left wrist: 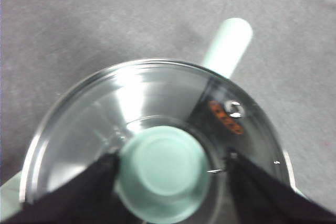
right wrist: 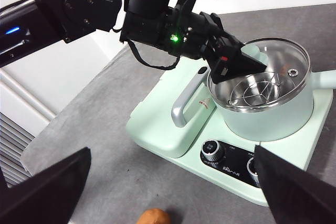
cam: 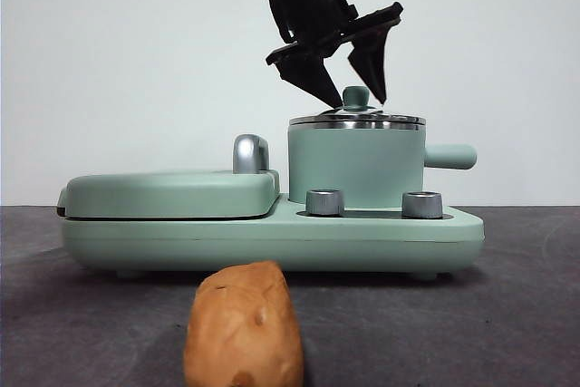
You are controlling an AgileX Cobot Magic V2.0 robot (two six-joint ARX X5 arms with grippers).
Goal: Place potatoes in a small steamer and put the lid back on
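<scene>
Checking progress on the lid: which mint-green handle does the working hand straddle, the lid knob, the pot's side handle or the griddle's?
The lid knob: the left hand is open, one jaw on each side of it.

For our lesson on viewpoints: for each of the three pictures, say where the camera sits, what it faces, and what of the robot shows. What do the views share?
Front view: low at table height, facing level across the oblong orange-brown potato to the mint-green cylindrical pot; the left gripper shows from above.
Left wrist view: on the left arm, facing down on the round glass lid; its jaws flank the mint-green knob, open.
Right wrist view: high, facing down over the table; its jaws are open and the left arm shows.
All share the pot and lid.
</scene>
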